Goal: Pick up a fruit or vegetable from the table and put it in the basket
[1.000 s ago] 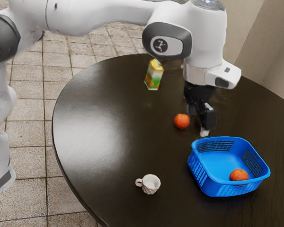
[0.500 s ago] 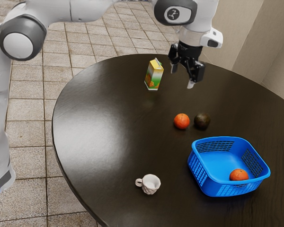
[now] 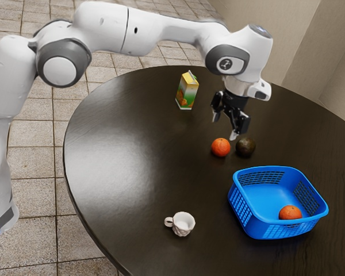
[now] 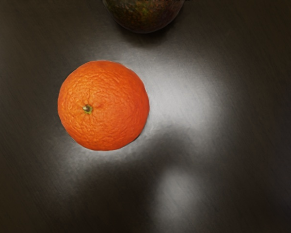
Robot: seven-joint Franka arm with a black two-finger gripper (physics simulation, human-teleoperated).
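Orange [image 3: 221, 147], round with bright dimpled skin, is lying just below the parted, empty jaws of the black two-finger gripper [image 3: 225, 127], presenting no long axis; the dark roundish fruit [image 3: 245, 147] beside it is probably limiting finger room.

A round dark emblem [image 3: 225, 64] marks a pale cap [image 3: 237, 65] on the robot arm [image 3: 172, 27]; no words or numbers are legible.
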